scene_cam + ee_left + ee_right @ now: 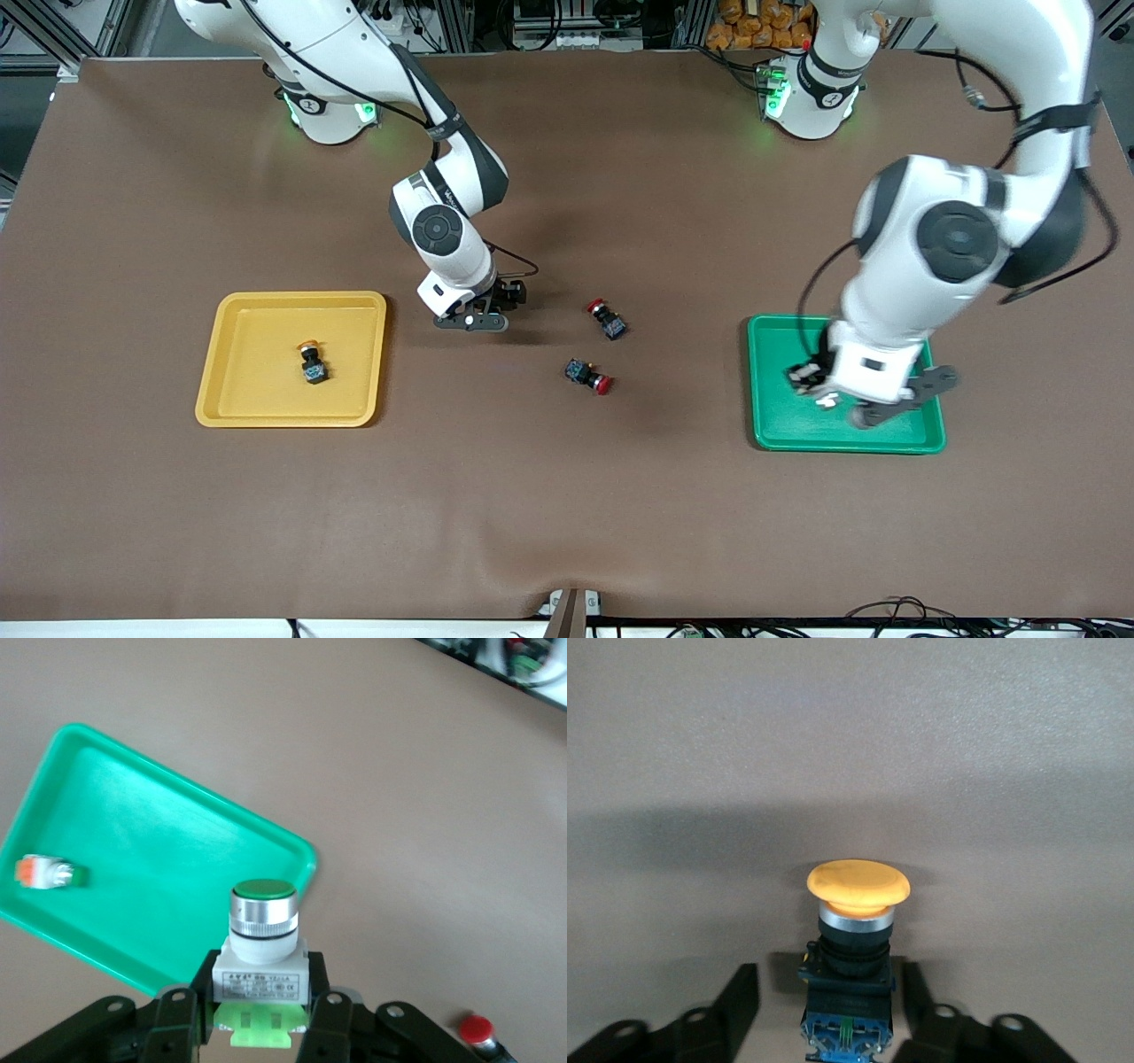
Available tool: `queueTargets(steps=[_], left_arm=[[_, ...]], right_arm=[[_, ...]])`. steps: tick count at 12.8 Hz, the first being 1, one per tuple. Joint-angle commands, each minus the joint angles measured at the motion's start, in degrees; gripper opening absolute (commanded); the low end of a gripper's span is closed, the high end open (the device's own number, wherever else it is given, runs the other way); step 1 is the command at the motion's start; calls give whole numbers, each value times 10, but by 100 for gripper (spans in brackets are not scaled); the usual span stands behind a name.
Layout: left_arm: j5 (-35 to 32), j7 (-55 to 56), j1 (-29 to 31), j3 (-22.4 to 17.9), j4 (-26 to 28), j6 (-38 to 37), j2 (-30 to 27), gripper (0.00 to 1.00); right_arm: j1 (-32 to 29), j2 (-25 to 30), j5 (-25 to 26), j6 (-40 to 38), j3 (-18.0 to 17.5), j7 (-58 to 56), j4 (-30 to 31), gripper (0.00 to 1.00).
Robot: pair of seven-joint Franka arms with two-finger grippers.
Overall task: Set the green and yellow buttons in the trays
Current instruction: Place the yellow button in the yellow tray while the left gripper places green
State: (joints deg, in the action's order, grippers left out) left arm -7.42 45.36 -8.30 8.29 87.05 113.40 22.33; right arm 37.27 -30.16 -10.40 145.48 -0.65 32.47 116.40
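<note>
The left arm hides much of the green tray [772,390] from you; its claw [257,1014] is cut off at the wrist picture's edge.

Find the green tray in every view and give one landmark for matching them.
Front view: green tray toward the left arm's end of the table, under the left gripper.
Left wrist view: the tray, above the held green button.
Right wrist view: not in it.
Shared landmark: green rim of the tray.
</note>
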Motion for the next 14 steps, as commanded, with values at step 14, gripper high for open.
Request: queueTargets(steps=[14], left_arm=[[-65,-8,96,3,86,23,120,0]], right_arm=[[-58,64,-7,-162,11,-95,-44,0]])
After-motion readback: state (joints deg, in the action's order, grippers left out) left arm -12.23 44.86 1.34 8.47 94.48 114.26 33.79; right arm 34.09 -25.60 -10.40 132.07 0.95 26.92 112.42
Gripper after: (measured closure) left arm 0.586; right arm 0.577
